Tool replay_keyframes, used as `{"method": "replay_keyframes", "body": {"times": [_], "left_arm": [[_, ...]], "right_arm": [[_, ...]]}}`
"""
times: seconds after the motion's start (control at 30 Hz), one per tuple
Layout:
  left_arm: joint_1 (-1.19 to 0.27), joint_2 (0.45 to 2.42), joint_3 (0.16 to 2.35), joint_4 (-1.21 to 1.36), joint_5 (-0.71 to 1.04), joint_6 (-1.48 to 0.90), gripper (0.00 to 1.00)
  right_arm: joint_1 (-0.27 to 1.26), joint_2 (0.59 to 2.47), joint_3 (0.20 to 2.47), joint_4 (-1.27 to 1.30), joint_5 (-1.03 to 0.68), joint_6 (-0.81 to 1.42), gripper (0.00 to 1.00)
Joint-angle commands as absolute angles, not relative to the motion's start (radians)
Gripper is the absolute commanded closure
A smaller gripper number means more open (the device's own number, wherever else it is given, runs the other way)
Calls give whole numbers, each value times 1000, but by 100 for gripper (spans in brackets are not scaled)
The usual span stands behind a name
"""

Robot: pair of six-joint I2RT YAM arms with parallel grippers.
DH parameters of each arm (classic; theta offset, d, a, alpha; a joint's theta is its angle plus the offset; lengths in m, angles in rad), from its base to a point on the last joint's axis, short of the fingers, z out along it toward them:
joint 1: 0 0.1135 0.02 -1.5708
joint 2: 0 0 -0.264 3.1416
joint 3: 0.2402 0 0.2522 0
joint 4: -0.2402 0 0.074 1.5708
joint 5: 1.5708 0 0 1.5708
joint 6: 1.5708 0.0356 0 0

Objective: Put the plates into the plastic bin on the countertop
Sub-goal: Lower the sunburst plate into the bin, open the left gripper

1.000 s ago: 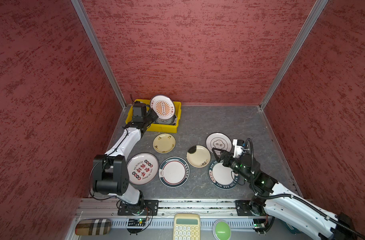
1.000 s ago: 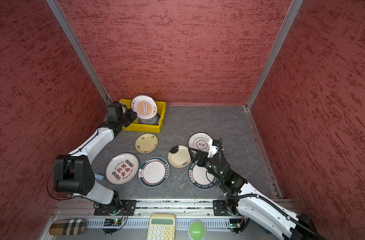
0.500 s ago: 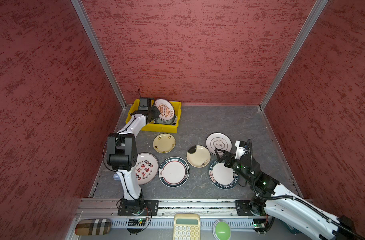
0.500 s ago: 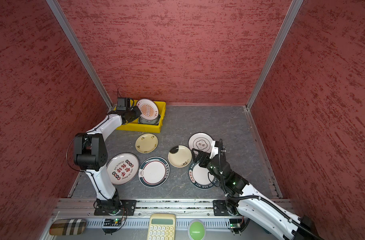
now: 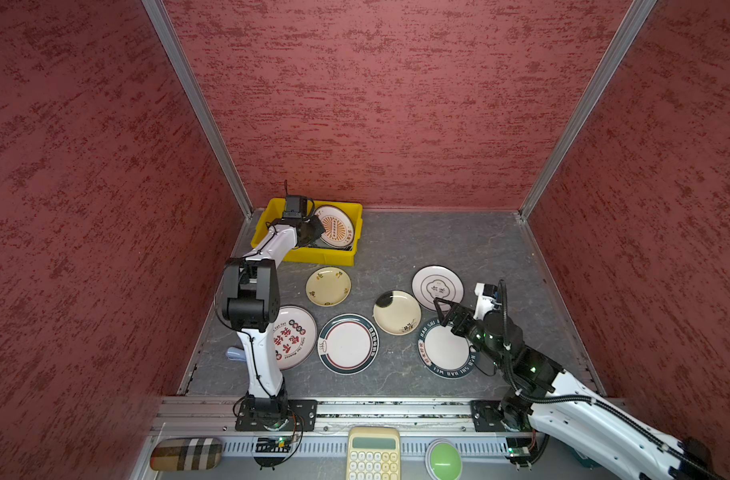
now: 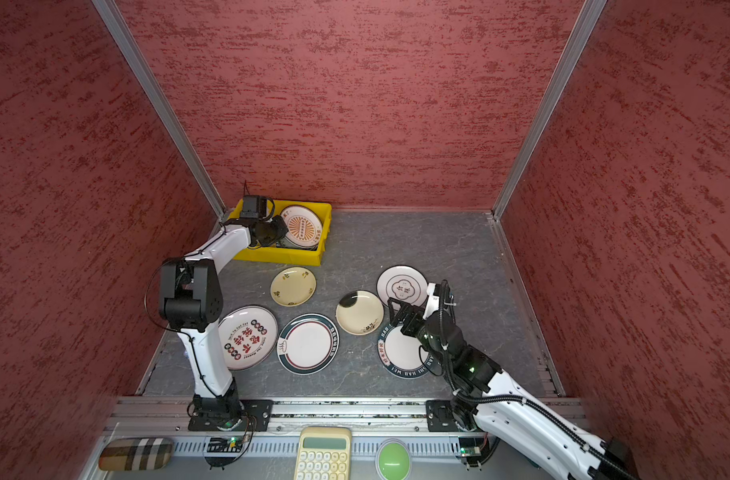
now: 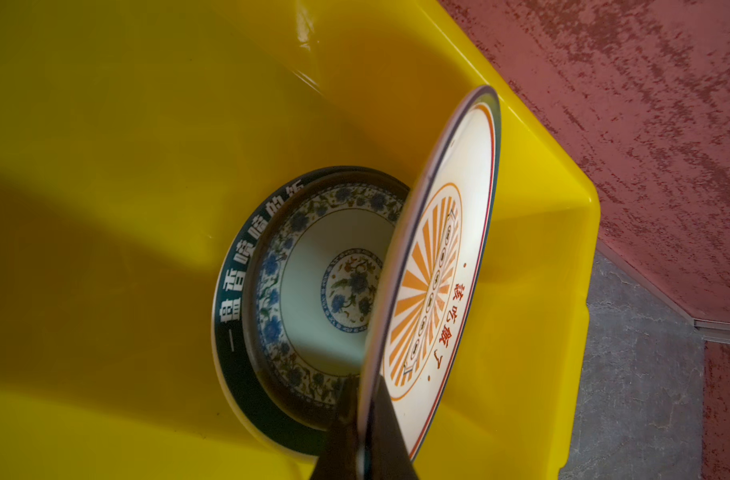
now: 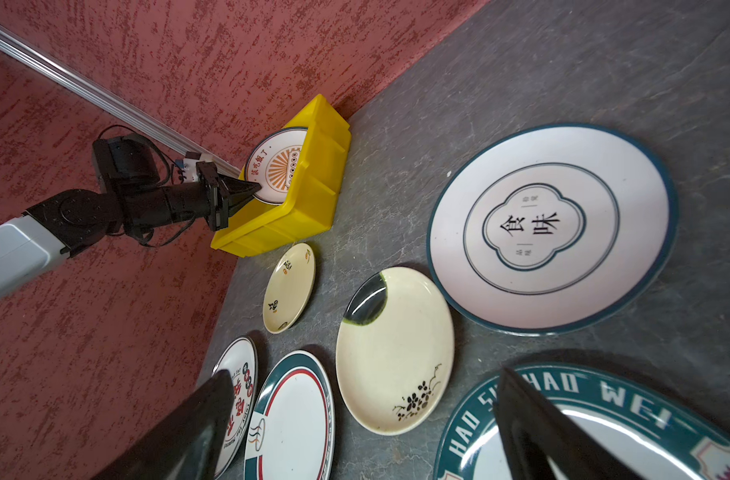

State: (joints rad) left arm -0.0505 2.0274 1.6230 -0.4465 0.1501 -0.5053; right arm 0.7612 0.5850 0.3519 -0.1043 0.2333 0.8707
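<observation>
My left gripper (image 7: 365, 415) is shut on the rim of an orange-sunburst plate (image 7: 438, 270), holding it on edge inside the yellow plastic bin (image 5: 321, 258); both top views show this plate (image 6: 303, 226). Beneath it lie a dark-rimmed lettered plate (image 7: 230, 291) and a small blue floral plate (image 7: 325, 282). Several plates lie flat on the countertop (image 5: 438, 245). My right gripper (image 5: 442, 309) hovers open and empty over the far edge of the green "HAO WEI" plate (image 5: 444, 351), beside a cream plate (image 5: 396, 311).
Also on the stone: a quatrefoil plate (image 5: 437, 287), a small cream floral plate (image 5: 328, 286), a green-and-red-rimmed plate (image 5: 347, 344) and a red-lettered plate (image 5: 294, 337) by the left arm's base. Red walls close three sides. A calculator (image 5: 373, 455) and green button (image 5: 443, 459) sit beyond the front rail.
My left arm has swung over the bin and lowered the sunburst plate down into it, still gripped. The right gripper has drifted slightly, still open.
</observation>
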Motion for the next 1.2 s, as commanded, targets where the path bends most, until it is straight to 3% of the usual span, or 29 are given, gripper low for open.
{"method": "replay_keyframes", "body": {"times": [0.0, 0.1, 0.23, 0.27, 0.37, 0.4, 0.5, 0.57, 0.6, 0.93, 1.17], "left_arm": [[-54, 2048, 1663, -463, 172, -475, 100], [-54, 2061, 1686, -480, 187, -463, 88], [-54, 2056, 1680, -474, 179, -461, 83], [-54, 2057, 1680, -473, 180, -460, 73], [-54, 2056, 1681, -472, 185, -456, 58], [-54, 2056, 1682, -470, 187, -454, 48], [-57, 2049, 1680, -466, 184, -449, 36], [-59, 2045, 1681, -469, 180, -440, 5], [-62, 2044, 1684, -472, 174, -435, 0], [-77, 1971, 1642, -461, 130, -434, 1], [-98, 1812, 1504, -370, 125, -460, 1]], "right_arm": [[758, 571, 348, -135, 269, 868, 1], [757, 569, 354, -144, 278, 866, 1], [758, 570, 366, -152, 289, 867, 1], [757, 572, 371, -163, 300, 869, 1], [756, 581, 388, -186, 316, 859, 1], [757, 583, 390, -190, 318, 858, 1], [757, 587, 393, -190, 316, 852, 1], [757, 593, 399, -209, 331, 860, 1], [757, 598, 407, -232, 344, 870, 1], [757, 676, 476, -356, 414, 880, 1], [719, 712, 531, -486, 419, 890, 1]]}}
